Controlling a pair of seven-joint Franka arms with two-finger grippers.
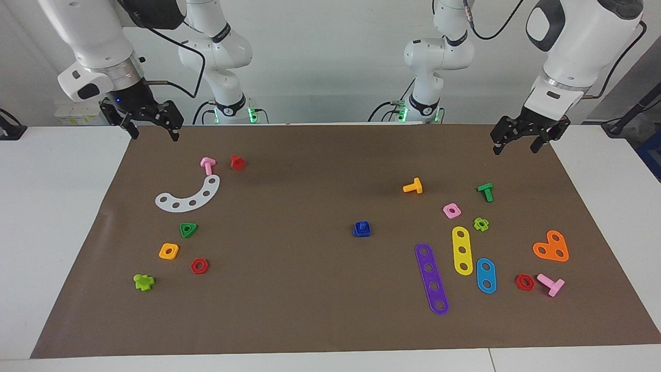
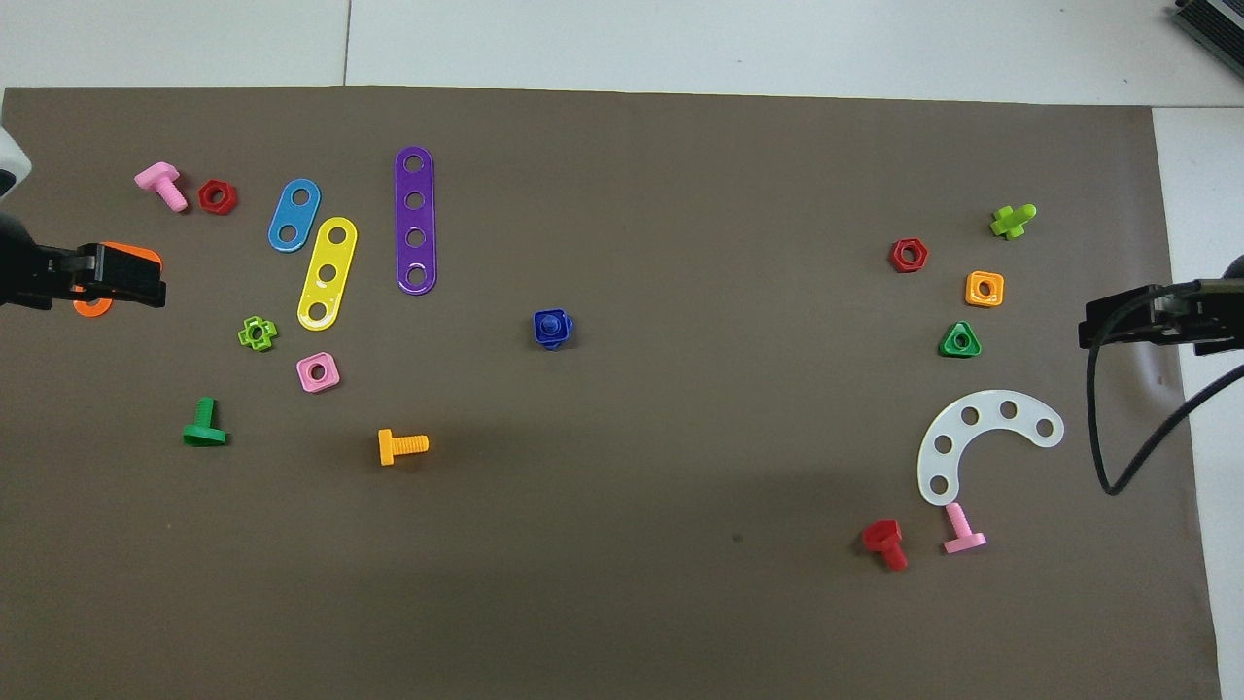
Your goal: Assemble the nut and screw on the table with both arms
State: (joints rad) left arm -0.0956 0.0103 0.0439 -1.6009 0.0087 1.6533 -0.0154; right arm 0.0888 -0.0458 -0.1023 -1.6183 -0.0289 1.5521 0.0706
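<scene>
Two dark-blue pieces sit as one near the middle of the brown mat [image 1: 310, 320]: the nut [image 1: 361, 231] lies flat with the screw [image 1: 363, 226] standing in its centre hole, so the pair looks already joined, well apart from every other toy.

Both arms wait, raised. The left gripper [image 1: 518, 140] hangs over the mat's left side at the left arm's end, its fingers spread and holding nothing. The right gripper [image 1: 153, 126] hangs over the mat's edge at the right arm's end, fingers likewise apart and empty.

As a judgement, the risk lies in the seating. How far the screw has gone into the nut cannot be read from either view; if it only rests in the hole, a nudge or a lift by one piece could part them. A fresh reach by either arm could also knock the small joined pair over, since nothing braces it.

Counted: one orange bolt [image 1: 413, 186], one green bolt [image 1: 486, 191], one red bolt [image 1: 237, 162], two pink bolts and one lime one; two red hex nuts, one pink square nut [image 1: 452, 210], one orange square nut [image 1: 169, 251], one green triangle nut [image 1: 188, 229], one lime cross nut [image 1: 481, 223]; one purple strip [image 1: 431, 278], one yellow, one blue, one white curved strip [image 1: 189, 195], one orange heart plate [image 1: 551, 247].
</scene>
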